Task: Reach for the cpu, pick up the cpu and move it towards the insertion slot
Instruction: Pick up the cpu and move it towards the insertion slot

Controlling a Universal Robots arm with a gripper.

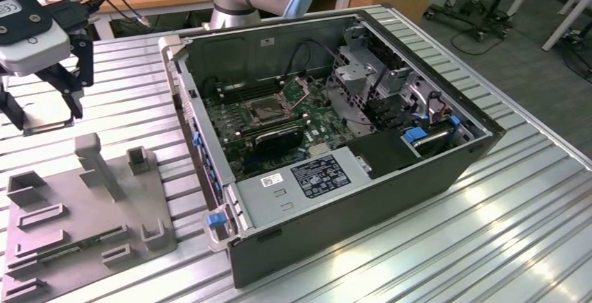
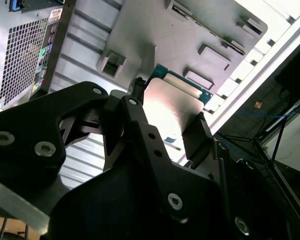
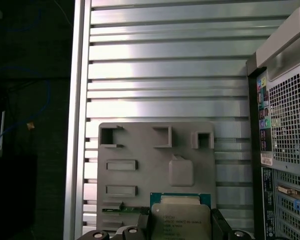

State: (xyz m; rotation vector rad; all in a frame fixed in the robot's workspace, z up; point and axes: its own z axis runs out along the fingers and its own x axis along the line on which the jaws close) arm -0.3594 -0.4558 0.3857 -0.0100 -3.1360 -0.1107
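**Cpu in transit.** The cpu (image 3: 180, 220) is shown clamped between the fingers (image 2: 197, 135) of the gripper (image 1: 44, 117). It is held clear of the grey tray (image 1: 93, 234) on the slatted desk (image 1: 481, 234), at the exterior view's left. Reaching and grasping are judged complete. The insertion slot (image 1: 268, 112) is set in the green board inside the open computer case (image 1: 370, 178), well apart from the chip toward the exterior view's right. Most of the carry is therefore judged undone. A green memory stick (image 1: 69, 247) lies in the tray.
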